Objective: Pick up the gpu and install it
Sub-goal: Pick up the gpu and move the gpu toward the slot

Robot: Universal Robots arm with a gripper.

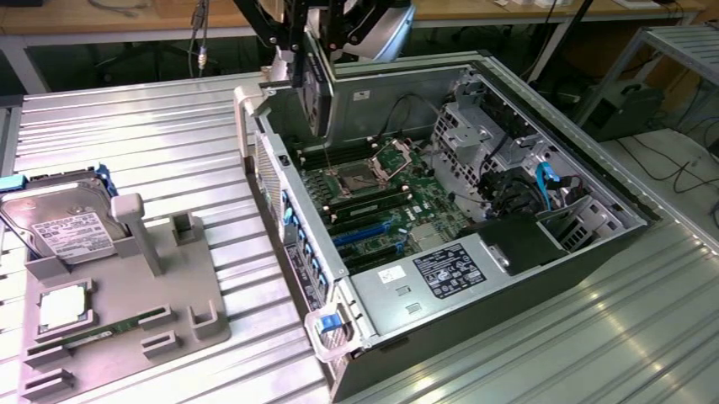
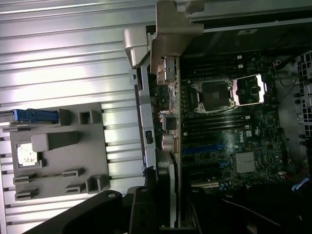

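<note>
Item 1. The gripper [image 1: 311, 52] [image 2: 165, 209]: we find its dark fingers clamped on the upper edge of the gpu, one on either face.

Item 2. The gpu [image 1: 322, 97] [image 2: 170, 161]: we record a thin dark card hanging upright from the grip, clear of every surface. It sits over the far corner of the open case, above the board and not seated in any slot. Its silver bracket [image 2: 168, 29] is at the end nearest the case's outer wall.

Item 3. The computer case [image 1: 629, 220]: it lies on its side with the panel off. Inside we list:
- the green motherboard [image 1: 388, 198] [image 2: 234, 126];
- an open processor socket [image 1: 350, 179] [image 2: 214, 95] under the card;
- blue expansion slots [image 1: 371, 240];
- a power supply [image 1: 450, 269] with a black label;
- a blue cable [image 1: 547, 181] by the drive cage.

Item 4. The grey fixture tray [image 1: 168, 286] [image 2: 63, 146]: it stands on the exterior view's left, well apart from the card. On it we count:
- a silver hard drive [image 1: 62, 227] with a white label, propped at a tilt in the far holder;
- a square processor chip [image 1: 62, 307] lying flat;
- a narrow green memory stick [image 1: 101, 331] standing on its long edge near the front edge.

Item 5. The slatted metal table [image 1: 146, 126]: it carries both the case and the tray.
</note>
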